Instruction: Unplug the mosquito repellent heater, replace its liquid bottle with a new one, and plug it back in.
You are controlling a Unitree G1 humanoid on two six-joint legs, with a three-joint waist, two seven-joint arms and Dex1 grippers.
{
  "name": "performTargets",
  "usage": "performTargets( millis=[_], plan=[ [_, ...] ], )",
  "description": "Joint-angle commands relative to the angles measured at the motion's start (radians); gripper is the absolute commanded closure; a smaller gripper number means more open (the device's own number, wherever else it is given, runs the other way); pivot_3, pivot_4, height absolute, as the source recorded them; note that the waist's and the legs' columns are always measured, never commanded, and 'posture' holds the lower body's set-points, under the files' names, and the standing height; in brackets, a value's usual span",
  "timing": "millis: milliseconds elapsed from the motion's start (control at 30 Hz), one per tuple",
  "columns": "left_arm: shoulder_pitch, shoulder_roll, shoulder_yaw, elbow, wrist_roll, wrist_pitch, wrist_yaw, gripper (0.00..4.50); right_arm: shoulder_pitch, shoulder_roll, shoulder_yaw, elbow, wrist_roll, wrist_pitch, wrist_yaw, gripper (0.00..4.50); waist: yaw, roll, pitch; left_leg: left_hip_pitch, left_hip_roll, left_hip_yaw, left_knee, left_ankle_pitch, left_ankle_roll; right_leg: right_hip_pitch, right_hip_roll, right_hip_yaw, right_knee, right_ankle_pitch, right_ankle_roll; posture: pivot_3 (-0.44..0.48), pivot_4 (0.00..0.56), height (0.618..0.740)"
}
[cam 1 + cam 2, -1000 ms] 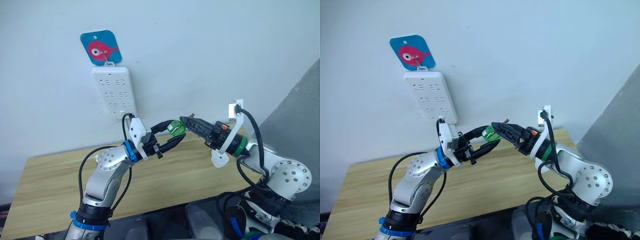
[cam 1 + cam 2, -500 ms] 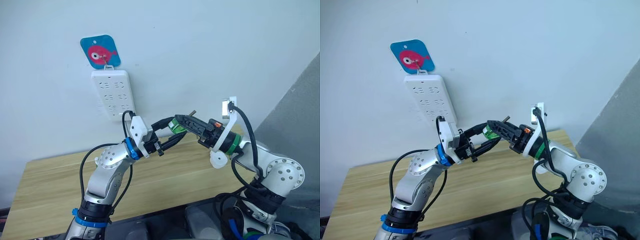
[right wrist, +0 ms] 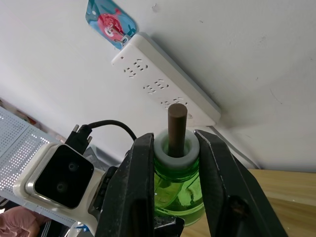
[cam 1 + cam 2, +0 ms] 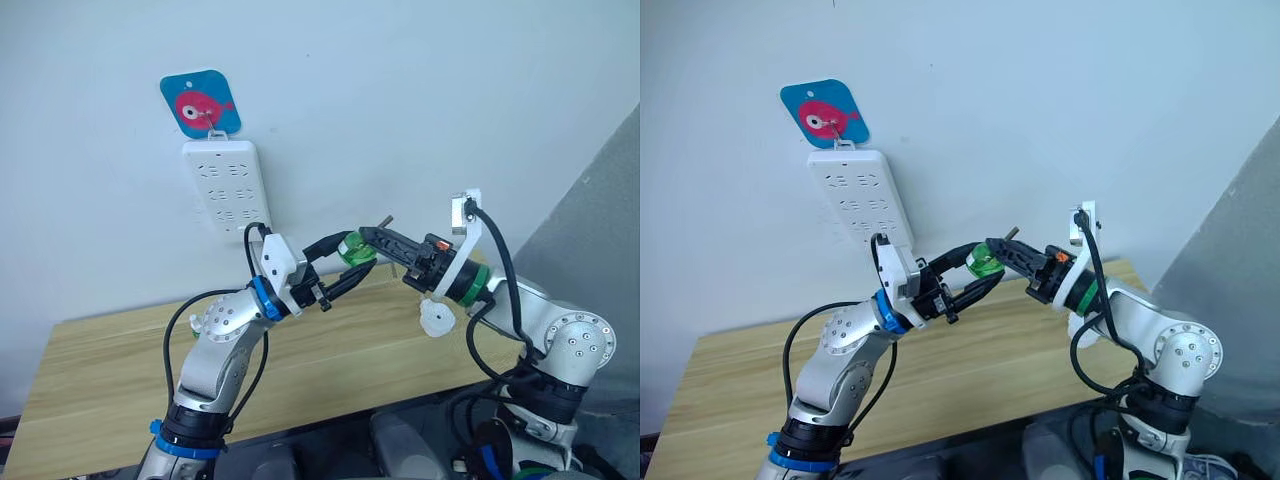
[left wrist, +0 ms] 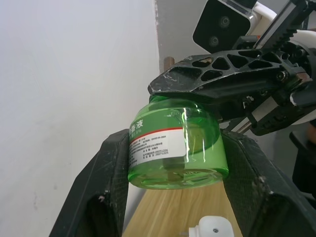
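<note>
Above the wooden surface (image 4: 330, 350), both jaws grip the green liquid bottle (image 5: 175, 143): left gripper (image 5: 175, 168) its body, right gripper (image 3: 173, 148) its neck. Heater still awaits refitting and plugging into the power strip (image 4: 228, 188).

bright, even indoor light on the pale wall (image 4: 420, 90). soft shadows fall beneath the power strip (image 4: 228, 186). glare streaks the green bottle (image 5: 175, 143); nearby black fingers (image 5: 108, 182) look slightly soft.
</note>
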Motion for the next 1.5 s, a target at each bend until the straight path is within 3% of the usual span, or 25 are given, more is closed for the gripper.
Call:
performTargets(
  millis=[33,233,433,567,700,900,1167,1500],
  plan=[
    [0.004,0.007,-0.002,-0.034,-0.029,0.009,-0.019,1.85,-0.005,-0.036,0.078,-0.015,0.115,-0.073,-0.008,3.67,0.000,0.000,0.000,0.000,0.000,0.000,0.000,0.000,0.000,0.000,0.000,0.000,0.000,0.000,0.000,-0.217,0.093,0.734],
    [0.024,0.056,0.017,-0.040,-0.042,0.073,-0.024,0.02,0.013,-0.131,0.153,-0.014,0.175,-0.175,-0.029,3.67,0.001,0.000,0.000,0.001,0.001,0.000,-0.001,0.000,0.000,0.000,0.001,0.000,0.000,-0.001,0.002,-0.208,0.092,0.734],
    [0.086,0.230,0.065,-0.015,-0.058,0.177,-0.111,0.00,0.023,-0.271,0.226,-0.038,0.020,-0.223,0.054,3.67,0.002,0.000,0.000,0.001,0.001,0.000,-0.001,0.000,0.000,0.000,0.001,0.000,0.000,-0.003,0.004,-0.198,0.099,0.734],
    [0.133,0.323,0.095,-0.008,-0.070,0.194,-0.178,0.00,0.052,-0.327,0.333,-0.050,-0.250,-0.310,0.128,3.67,0.006,0.000,0.000,0.002,0.001,0.000,-0.002,0.000,0.000,0.000,0.001,0.001,0.000,-0.003,0.004,-0.183,0.114,0.734],
    [0.177,0.381,0.125,-0.023,-0.066,0.175,-0.220,0.00,0.106,-0.388,0.555,-0.009,-0.687,-0.530,0.196,3.67,0.023,-0.003,0.002,0.002,0.001,0.001,-0.002,0.000,0.000,0.000,0.001,0.001,-0.001,-0.003,0.004,-0.156,0.140,0.734],
    [0.235,0.430,0.154,-0.096,-0.100,0.223,-0.235,0.00,0.174,-0.309,0.695,0.252,-1.070,-0.844,0.234,3.67,0.037,-0.013,0.018,0.004,0.002,0.002,-0.002,0.000,0.000,0.000,0.001,0.002,-0.001,-0.003,0.004,-0.126,0.171,0.734],
    [0.272,0.454,0.193,-0.217,-0.154,0.334,-0.190,0.00,0.112,-0.146,0.653,0.673,-1.246,-1.044,0.264,3.67,0.067,-0.017,0.043,0.004,0.002,0.002,-0.002,0.000,0.000,0.000,0.001,0.002,0.000,-0.002,0.001,-0.080,0.199,0.734],
    [0.261,0.425,0.227,-0.257,-0.158,0.373,-0.097,0.00,0.042,-0.082,0.548,0.931,-1.329,-1.151,0.301,3.67,0.100,-0.016,0.052,0.004,0.002,0.001,-0.003,0.000,0.000,0.000,0.000,0.001,0.000,0.000,-0.001,-0.045,0.195,0.734]
  ],
)
